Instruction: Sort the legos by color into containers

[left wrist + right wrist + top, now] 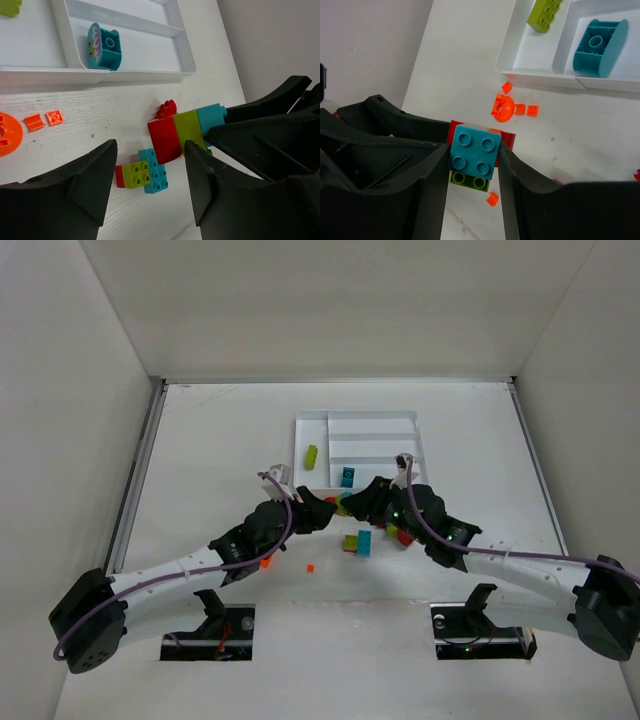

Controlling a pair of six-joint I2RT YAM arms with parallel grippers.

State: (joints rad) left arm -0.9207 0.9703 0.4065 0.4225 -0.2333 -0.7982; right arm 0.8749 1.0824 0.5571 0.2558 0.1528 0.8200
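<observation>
My right gripper point(472, 155) is shut on a teal brick point(475, 150) that tops a joined stack with a lime brick point(469, 181) and a red arch piece point(165, 140). The left gripper point(150, 150) faces it with jaws open. The red end sits between its fingers, close to one finger point(202, 175) and clear of the other. Both grippers meet just in front of the white tray point(300, 430). One tray section holds a lime brick point(545, 12) and another a teal rounded piece point(599, 46).
A joined red, lime and teal cluster point(145, 172) lies on the table under the left gripper. An orange disc point(502, 107) and small orange bits point(532, 110) lie in front of the tray. Red pieces point(403, 536) sit under the right arm, and orange bits point(266, 563) near the left arm.
</observation>
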